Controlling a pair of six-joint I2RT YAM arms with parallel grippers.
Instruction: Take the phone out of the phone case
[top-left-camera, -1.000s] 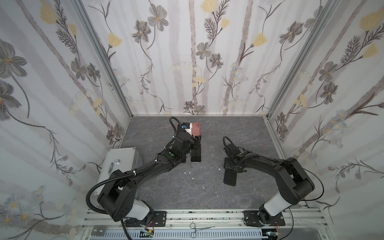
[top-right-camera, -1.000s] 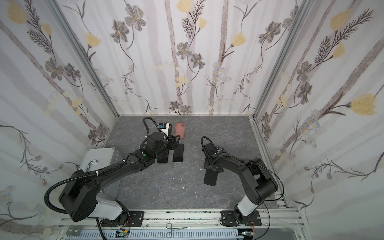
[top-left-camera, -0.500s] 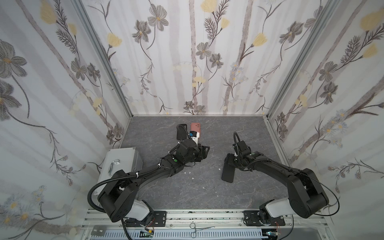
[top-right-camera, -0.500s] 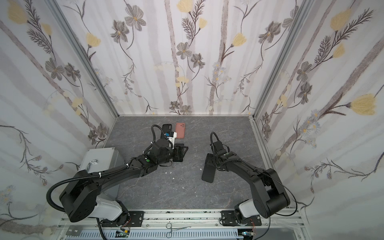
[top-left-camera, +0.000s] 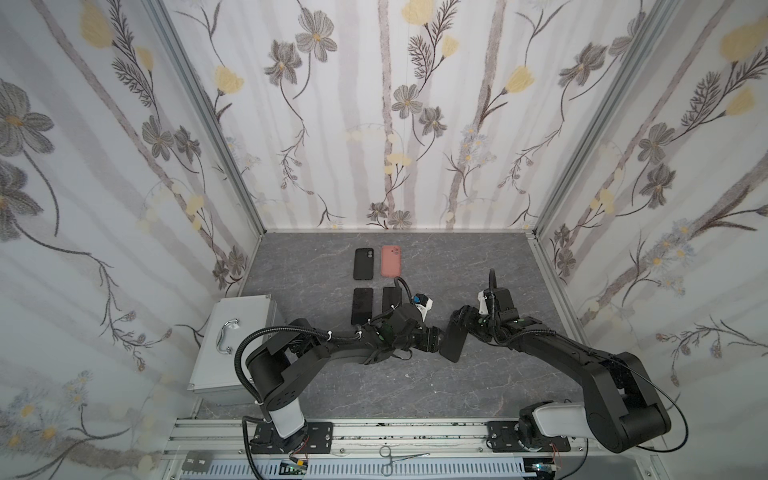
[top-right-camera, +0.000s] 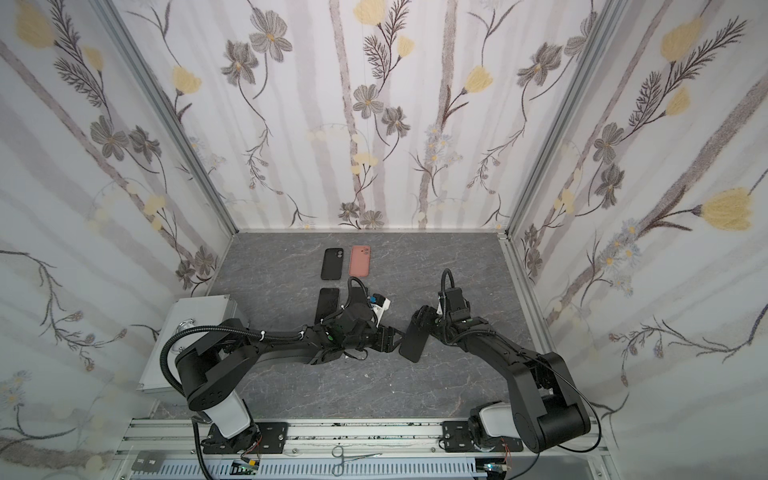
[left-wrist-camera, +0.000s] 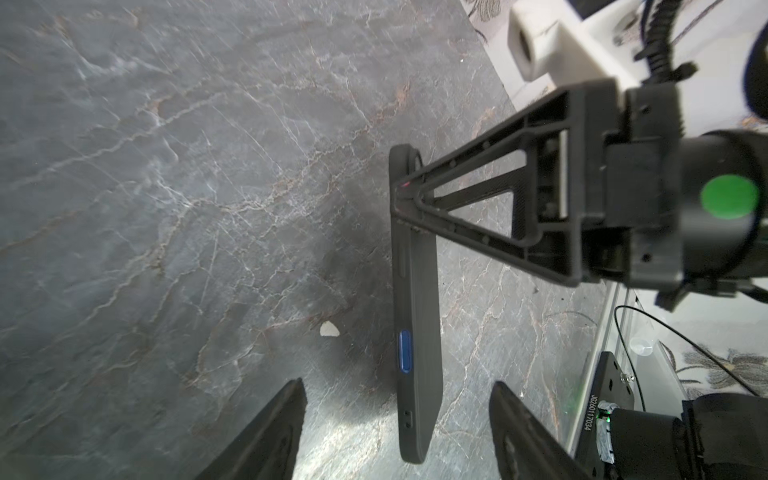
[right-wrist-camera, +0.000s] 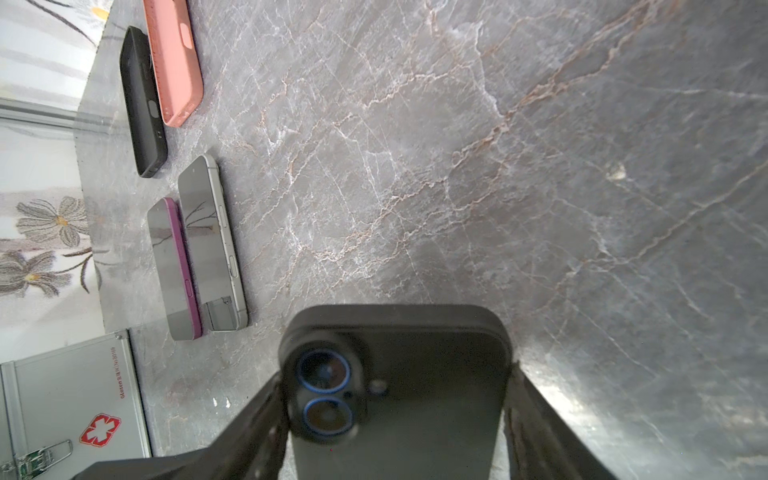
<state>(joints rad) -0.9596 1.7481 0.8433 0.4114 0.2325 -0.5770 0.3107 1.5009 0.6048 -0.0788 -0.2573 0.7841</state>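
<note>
While the right gripper (right-wrist-camera: 395, 415) clamped the cased phone (right-wrist-camera: 399, 374) by its two long edges near the camera end, the phone appeared lifted off the grey, veined, stone-look table (top-left-camera: 457, 266). It sat right of centre and tilted, with its lower end toward the left gripper (top-left-camera: 434, 338). The phone case was matte black with rounded corners.

Only the right wrist view showed its raised camera bump with two blue-ringed lenses. Only the left wrist view showed the phone edge-on, a blue button set in its thin side. There the left jaws stood wide, one finger (left-wrist-camera: 286, 415) on each side of the lower end, with a gap on both sides.

In both top views a black case (top-left-camera: 363, 264) and a salmon-pink case (top-left-camera: 391, 261) lay side by side at the far left of centre. Two bare phones lay just nearer, one half hidden by the left arm. The right wrist view added their glossy screens, with a purple-edged phone (right-wrist-camera: 174, 270) beside a silver-edged phone (right-wrist-camera: 212, 245). It also showed a red cross label on the brushed metal box (top-left-camera: 232, 340) at near left.
</note>
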